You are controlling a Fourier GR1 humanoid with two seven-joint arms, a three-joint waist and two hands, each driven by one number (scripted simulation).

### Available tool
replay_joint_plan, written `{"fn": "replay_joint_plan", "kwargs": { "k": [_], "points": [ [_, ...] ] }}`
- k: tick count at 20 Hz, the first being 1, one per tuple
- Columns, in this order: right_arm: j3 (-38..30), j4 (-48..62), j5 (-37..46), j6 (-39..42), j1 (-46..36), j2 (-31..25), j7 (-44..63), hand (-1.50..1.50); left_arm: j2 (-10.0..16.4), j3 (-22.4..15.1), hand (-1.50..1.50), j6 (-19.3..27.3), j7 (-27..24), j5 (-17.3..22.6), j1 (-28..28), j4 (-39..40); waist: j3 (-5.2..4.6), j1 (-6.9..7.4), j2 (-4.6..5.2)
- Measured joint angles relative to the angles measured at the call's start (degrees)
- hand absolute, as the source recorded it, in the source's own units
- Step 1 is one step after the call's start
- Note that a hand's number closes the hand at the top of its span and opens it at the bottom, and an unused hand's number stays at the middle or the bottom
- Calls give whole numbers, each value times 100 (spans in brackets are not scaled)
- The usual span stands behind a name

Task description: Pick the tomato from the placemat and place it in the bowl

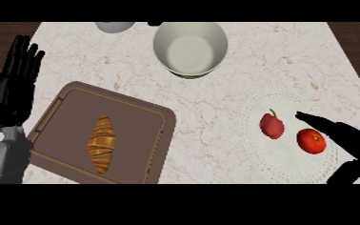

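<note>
The tomato (pixel 311 141) is seen on the placemat (pixel 281 164), just below the outstretched fingers (pixel 320 121) of the right hand (pixel 346 136) and above its thumb (pixel 345 174), inside the gap between them. No contact can be made out. The fingers are held straight and spread wide from the thumb, holding nothing. The tomato looks nearly round, so no long axis can be told, nor which way its stem end points. A stemmed red fruit (pixel 272 126) lies just beyond the fingertips, to their left. The bowl (pixel 190 47) is set on the table (pixel 281 57), well apart from the fingers, up and to the left. The left hand (pixel 17 83) is rested at the left edge, fingers straight and up.
</note>
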Motion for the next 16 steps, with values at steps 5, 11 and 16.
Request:
{"fn": "replay_joint_plan", "kwargs": {
  "k": [5, 11, 16],
  "points": [
    [41, 502, 296, -339, -186, 126, -151, 150, -52, 63, 0, -44, -48, -81, -91, 141, -5, -1, -1],
    [-103, 1039, 353, -946, -540, 240, -656, 150, -110, 64, 0, -53, -81, -171, -150, 216, -30, 3, -11],
    [-148, 1460, 514, -1098, -1024, 112, -842, 150, -107, 100, 0, -172, -80, -137, -154, 190, -17, 92, 17]
  ]
}}
